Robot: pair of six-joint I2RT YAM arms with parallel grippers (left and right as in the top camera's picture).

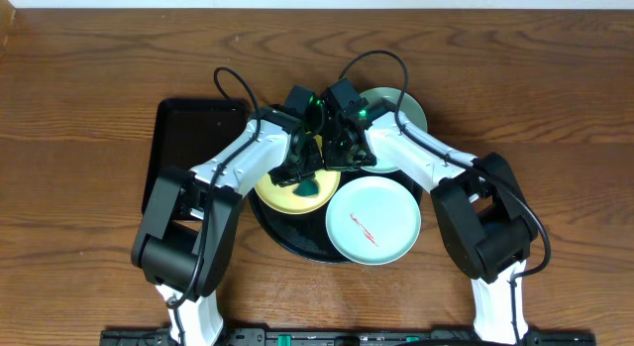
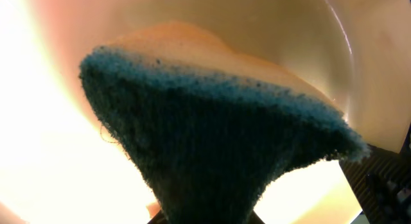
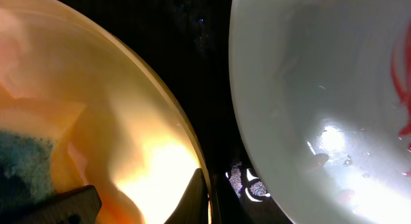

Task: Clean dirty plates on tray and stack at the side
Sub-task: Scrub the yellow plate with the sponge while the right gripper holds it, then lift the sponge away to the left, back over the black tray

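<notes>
1. Plates numbered three; the nearest, blue with a red streak, lay on the tray at its front right, uncleaned.
2. Just behind, on the tray's left, the yellow plate seemed to be the one in hand: the left gripper was clamped on a blue-faced sponge pressed against it.
3. The right gripper, closed, appeared to pinch that plate's rim to steady it.
4. Farthest, another blue plate sat at the tray's back edge, half hidden by an arm. No smear showed, and I could not tell whether it rested on the tray.
5. A rectangular tray lay on the bench to the left. Nothing was stacked yet, so most of the work seemingly remained.
</notes>
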